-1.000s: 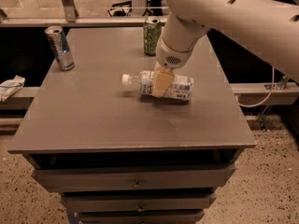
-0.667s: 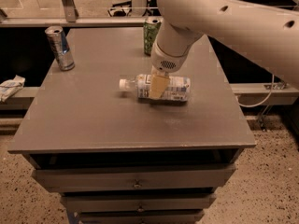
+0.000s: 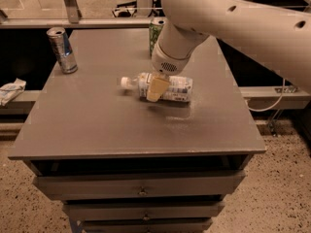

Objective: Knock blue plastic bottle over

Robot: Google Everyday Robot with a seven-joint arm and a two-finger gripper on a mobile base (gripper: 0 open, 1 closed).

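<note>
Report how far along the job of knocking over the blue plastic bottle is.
Done: the clear plastic bottle with white cap and blue-and-white label lies on its side on the grey table, cap pointing left. In hand: the gripper hangs right at the bottle's middle. Left: probably only drawing the gripper away.

Grey drawer cabinet (image 3: 97, 184) on speckled floor (image 3: 286, 193)

The gripper (image 3: 154, 92) has slid toward 9 o'clock along with the lying blue plastic bottle (image 3: 177, 87) and is still at about its middle. The bottle has crept slightly toward 9 o'clock on the surface (image 3: 97, 125). The arm (image 3: 180, 42) now hides more of the green can (image 3: 153, 33).
</note>
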